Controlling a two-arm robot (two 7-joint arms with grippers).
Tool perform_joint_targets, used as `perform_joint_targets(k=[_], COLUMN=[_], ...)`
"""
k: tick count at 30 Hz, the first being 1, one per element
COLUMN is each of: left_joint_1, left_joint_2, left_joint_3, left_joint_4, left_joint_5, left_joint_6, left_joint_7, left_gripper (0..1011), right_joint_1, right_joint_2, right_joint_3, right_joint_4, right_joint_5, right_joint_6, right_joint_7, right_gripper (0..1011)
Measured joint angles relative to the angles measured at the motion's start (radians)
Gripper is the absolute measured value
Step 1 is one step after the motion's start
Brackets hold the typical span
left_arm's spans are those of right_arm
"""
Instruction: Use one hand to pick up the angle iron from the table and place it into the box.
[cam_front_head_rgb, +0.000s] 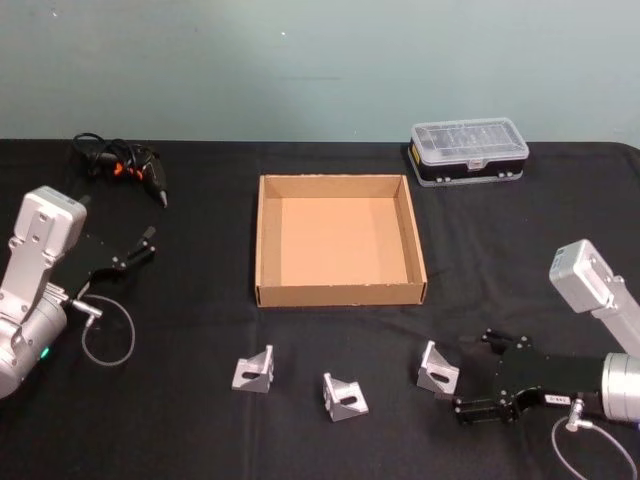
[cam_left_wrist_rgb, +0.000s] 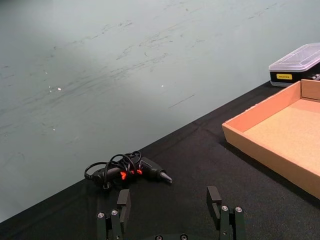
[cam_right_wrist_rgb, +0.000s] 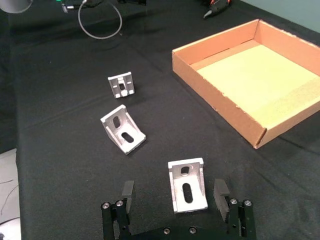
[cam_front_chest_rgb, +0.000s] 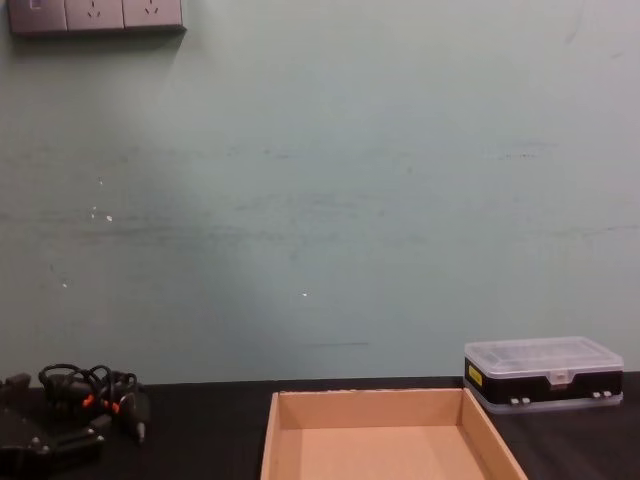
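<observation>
Right gripper (cam_front_head_rgb: 475, 378) sits low over the bench (cam_front_head_rgb: 200, 320) at front right, jaws wide, straddling the rightmost angle iron (cam_front_head_rgb: 437, 368) with a gap on either side. Middle angle iron (cam_front_head_rgb: 344, 396) and left angle iron (cam_front_head_rgb: 254, 370) rest on the bench, in front of the box (cam_front_head_rgb: 340, 293). Left gripper (cam_front_head_rgb: 140, 248) is idle at far left, jaws apart.

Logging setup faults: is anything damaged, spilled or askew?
Nothing stands out. The box sits square and empty, three angle irons stand intact before it, the right gripper is open around the rightmost, the left gripper parked aside.
</observation>
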Motion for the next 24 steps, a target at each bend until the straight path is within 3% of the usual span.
perform_joint_targets(k=[24], left_joint_1=[0.0], left_joint_2=[0.0], left_joint_3=[0.0], left_joint_4=[0.0], left_joint_5=[0.0], left_joint_6=[0.0], left_joint_7=[0.0], left_gripper=[1000], right_joint_1=[0.089], right_joint_2=[-0.075], right_joint_3=[-0.07], right_joint_4=[0.094], right_joint_5=[-0.043], right_joint_6=[0.011], right_joint_7=[0.015], right_gripper=[1000])
